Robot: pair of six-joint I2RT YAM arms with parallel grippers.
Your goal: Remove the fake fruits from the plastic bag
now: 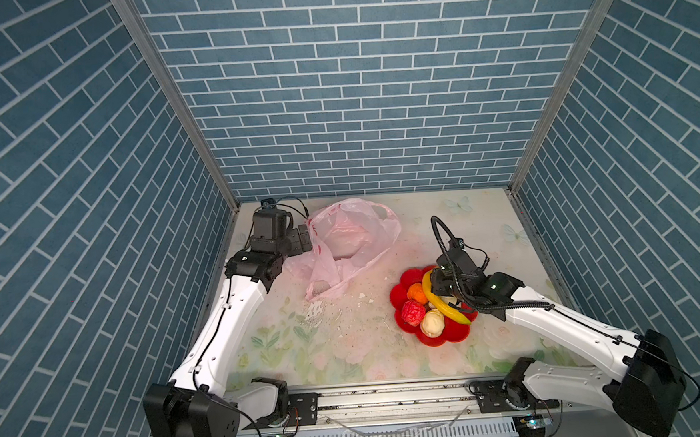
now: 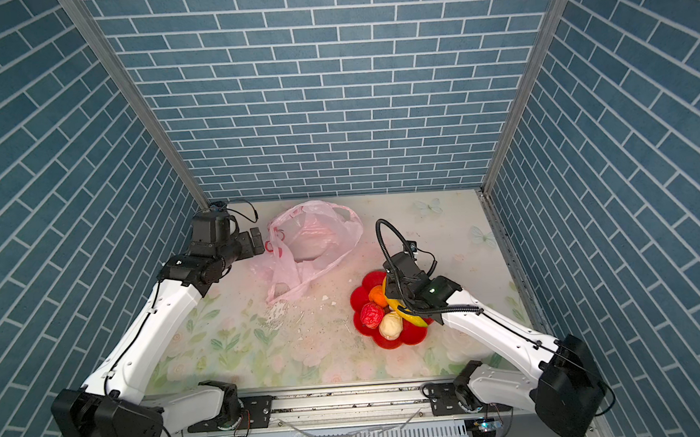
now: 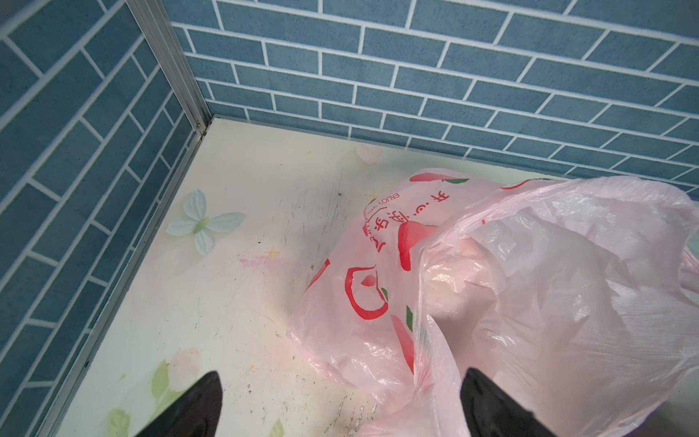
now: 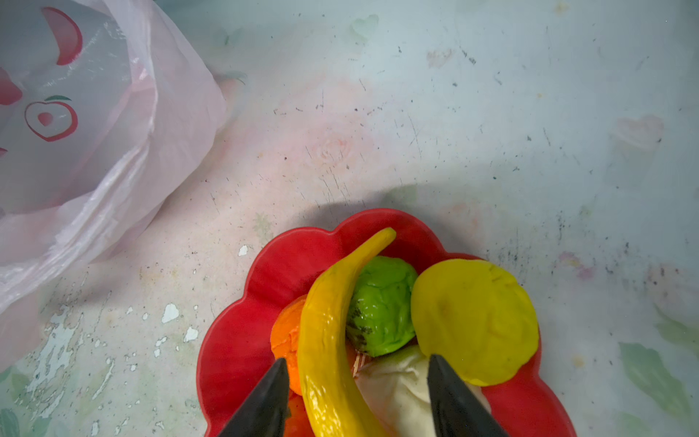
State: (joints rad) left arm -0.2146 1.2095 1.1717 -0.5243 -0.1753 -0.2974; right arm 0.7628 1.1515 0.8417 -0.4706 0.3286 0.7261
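With the back wall as twelve o'clock, the thin pale-pink plastic bag [image 1: 361, 223] lies slumped at about eleven o'clock on the flower-printed desk [image 1: 347, 344], its mouth sagging open. The left gripper [image 3: 342, 374] sits at the bag's nine o'clock edge, raised clear of the film. Its two black fingers are spread wide, and the plastic lies well below them, not nipped. To my eye it is placed there to mind the bag's mouth, not to carry anything.

The fake fruits are over at four o'clock, heaped in the red flower-shaped plastic dish [image 1: 453, 333], well apart from the bag. The long yellow banana [image 1: 441, 305] lies across the top of the pile. On its nine o'clock side sit the orange fruit [image 1: 417, 293], the wrinkled red fruit [image 1: 413, 312] and a cream-beige lumpy fruit [image 1: 432, 323]. The right wrist view shows what the arm hides from above: the green fruit [image 4: 382, 306], the round yellow fruit [image 4: 472, 318] and a second cream lump [image 4: 397, 386], all packed touching.

The right gripper [image 4: 357, 359] hangs directly over the heap with its fingers parted. They straddle the banana and the second cream lump without clamping either, which reads to me as a drop-off pose, not a pick.

That makes seven in the dish. Through the bag's cloudy film I see only pale folds. A beige patch [image 1: 319, 288] near its six o'clock end could be a lump or just the desk showing through; I cannot tell. I judge the emptying done, or very nearly.
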